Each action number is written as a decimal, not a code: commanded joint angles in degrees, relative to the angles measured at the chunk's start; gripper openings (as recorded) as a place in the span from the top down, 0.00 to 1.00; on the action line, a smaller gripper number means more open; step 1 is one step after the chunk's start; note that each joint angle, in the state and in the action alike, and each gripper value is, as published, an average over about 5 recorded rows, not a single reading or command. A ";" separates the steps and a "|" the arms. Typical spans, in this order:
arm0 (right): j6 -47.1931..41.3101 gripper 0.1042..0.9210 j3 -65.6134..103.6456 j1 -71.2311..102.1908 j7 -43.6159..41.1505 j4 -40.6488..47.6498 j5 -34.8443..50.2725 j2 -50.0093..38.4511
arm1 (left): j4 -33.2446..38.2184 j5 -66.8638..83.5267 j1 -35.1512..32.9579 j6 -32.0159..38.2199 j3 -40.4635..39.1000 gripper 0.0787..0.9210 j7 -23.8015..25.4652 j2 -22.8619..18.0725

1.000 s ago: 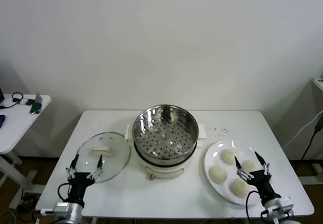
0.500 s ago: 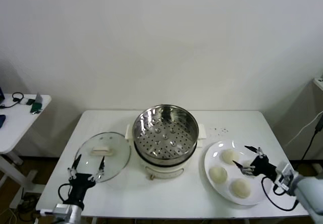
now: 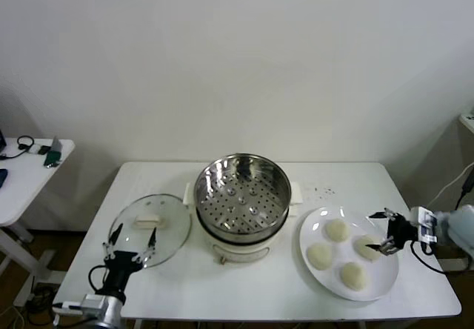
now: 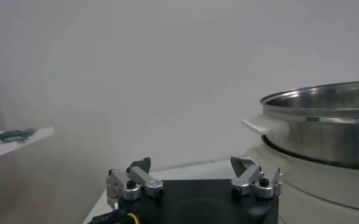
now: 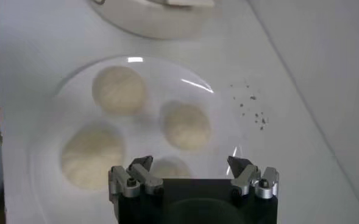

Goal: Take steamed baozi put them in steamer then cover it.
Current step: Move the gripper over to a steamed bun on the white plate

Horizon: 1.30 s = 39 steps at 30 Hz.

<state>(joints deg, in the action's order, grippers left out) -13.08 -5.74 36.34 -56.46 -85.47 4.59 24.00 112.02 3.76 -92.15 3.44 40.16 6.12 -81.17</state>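
Several cream-white baozi point(image 3: 336, 230) lie on a white plate point(image 3: 342, 253) at the right of the table. My right gripper point(image 3: 385, 233) reaches in from the right, open, just over the rightmost baozi point(image 3: 366, 247), holding nothing. In the right wrist view that baozi point(image 5: 170, 167) sits partly hidden between the open fingertips of the gripper point(image 5: 191, 163), with other baozi point(image 5: 186, 125) beyond. The steel steamer point(image 3: 242, 195) stands empty in the middle. The glass cover point(image 3: 150, 229) lies flat to its left. My left gripper point(image 3: 132, 244) hovers open at the cover's near edge.
A small side table point(image 3: 26, 170) with gadgets stands off to the left. Dark specks point(image 3: 324, 191) dot the tabletop behind the plate. In the left wrist view the steamer's wall and side handle point(image 4: 325, 131) rise close by.
My right arm has swung from the table's front edge round to the plate's right side and now points in over the rightmost baozi. The left gripper has barely shifted.
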 commanded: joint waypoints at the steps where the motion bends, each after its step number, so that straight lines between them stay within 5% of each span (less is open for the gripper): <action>1: -0.61 0.12 -29.89 -29.06 -5.82 6.28 -1.58 0.25 | -0.06 0.07 0.27 -0.26 0.21 0.12 -0.02 0.11; 12: 0.21 0.12 -54.07 -46.10 -6.70 17.42 0.19 10.81 | -0.29 0.02 0.58 -0.94 0.75 0.12 -0.52 0.20; 39: 0.12 0.12 -57.44 -43.31 -5.44 23.59 0.30 20.99 | -0.47 0.01 1.29 -1.82 1.56 0.12 -1.17 0.36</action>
<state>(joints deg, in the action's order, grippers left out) -12.86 -61.43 -6.04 -61.86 -62.84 4.61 43.24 111.51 3.77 -90.87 1.65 41.70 4.93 -80.82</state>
